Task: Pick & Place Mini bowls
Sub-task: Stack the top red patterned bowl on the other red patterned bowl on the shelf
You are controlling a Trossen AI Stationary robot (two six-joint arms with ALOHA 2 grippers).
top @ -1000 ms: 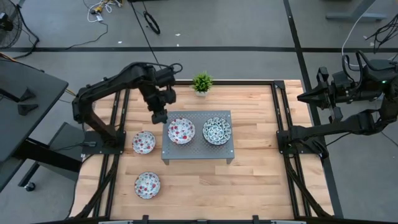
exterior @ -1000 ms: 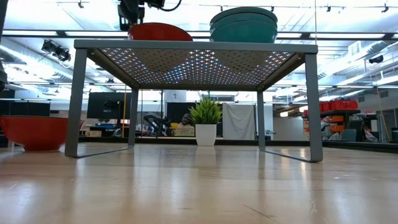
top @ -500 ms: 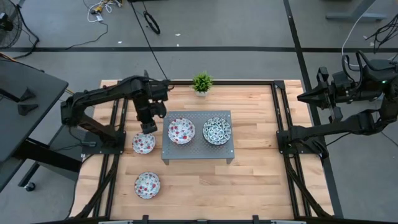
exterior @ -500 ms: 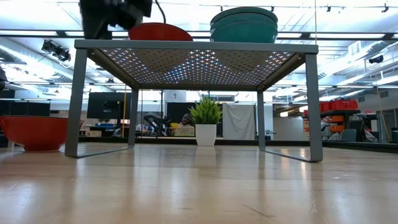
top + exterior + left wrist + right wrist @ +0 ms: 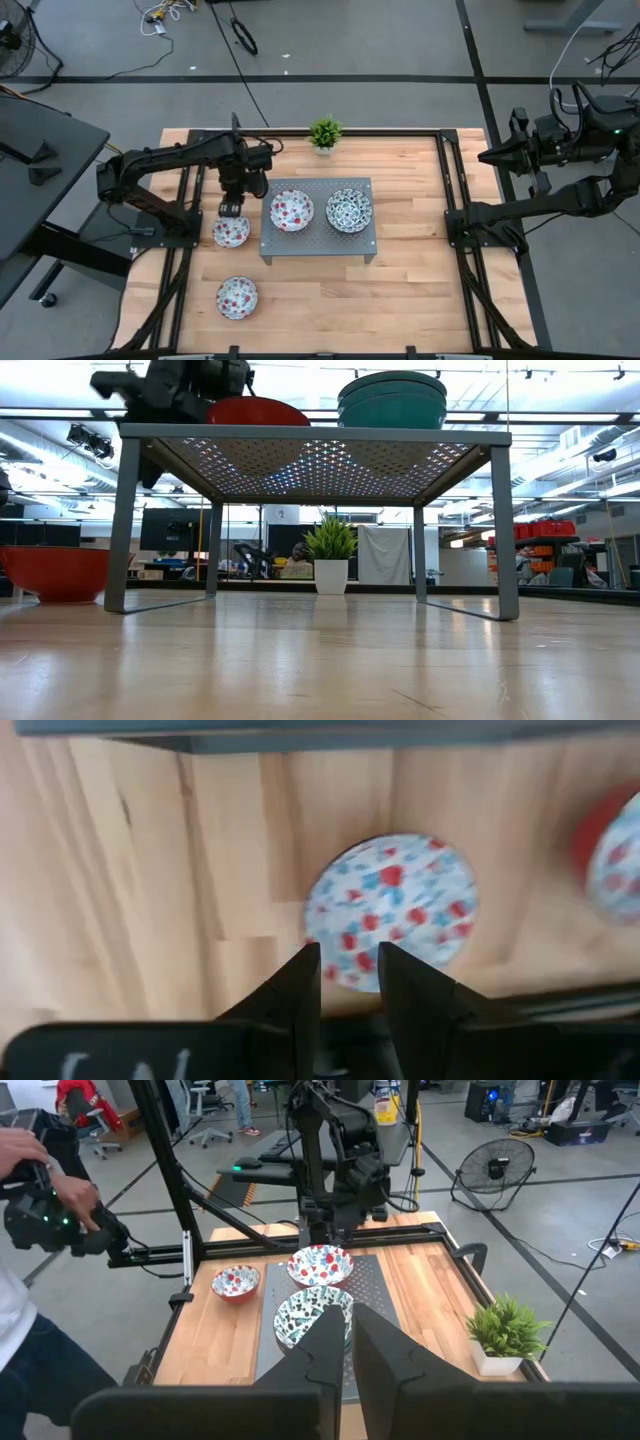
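Left of the grey perforated rack (image 5: 318, 243), a red-spotted mini bowl (image 5: 231, 232) rests on its base on the wooden table. My left gripper (image 5: 231, 207) hangs above that bowl's far rim, pointing down, open with a narrow gap and nothing between the fingers; the left wrist view shows the bowl (image 5: 392, 910) just past the fingertips (image 5: 348, 958). A second red-spotted bowl (image 5: 291, 210) and a stack of blue-green bowls (image 5: 349, 210) stand on the rack. A third red-spotted bowl (image 5: 237, 297) sits near the table's front. My right gripper (image 5: 487, 156) waits shut beyond the table's right edge.
A small potted plant (image 5: 325, 132) stands at the table's far edge behind the rack. The rack's left edge (image 5: 300, 732) lies close beside my left gripper. A person holding a controller (image 5: 45, 1210) stands beyond the table's near edge.
My left gripper has come down from over the rack's far left corner, moving toward the table's left and near edges, to just above the red-spotted bowl beside the rack. Its wrist has rolled on the way. The bowls have stayed where they were.
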